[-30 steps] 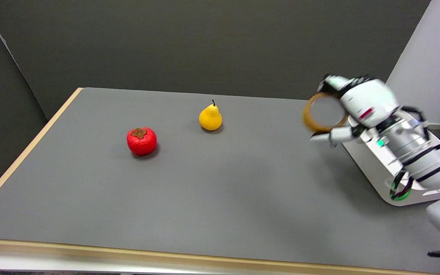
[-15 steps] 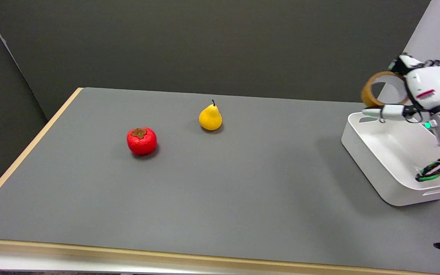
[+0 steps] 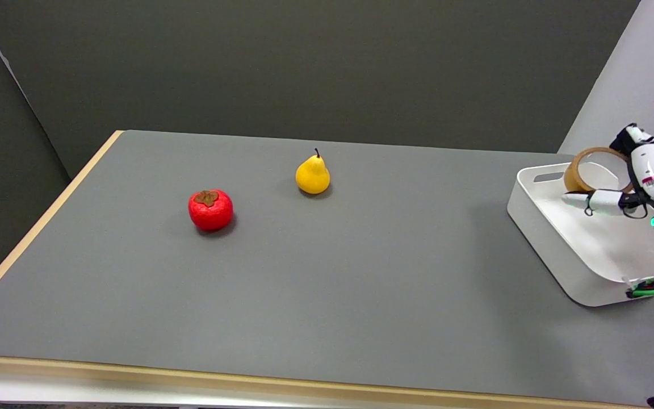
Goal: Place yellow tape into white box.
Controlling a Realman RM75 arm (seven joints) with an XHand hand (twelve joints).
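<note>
At the far right, the robot's right hand (image 3: 639, 179) held the yellow tape (image 3: 579, 170) upright, fingers clamped on the ring, above the open white box (image 3: 537, 218). Well apart on the grey table (image 3: 361, 272) (toward the left) sat a yellow pear (image 3: 313, 174) and a red persimmon (image 3: 210, 209).

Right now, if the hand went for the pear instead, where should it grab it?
Probably around the wide lower belly of the pear, coming from above or the right. It stands upright and apart from the red fruit, and its neck is narrow.
</note>
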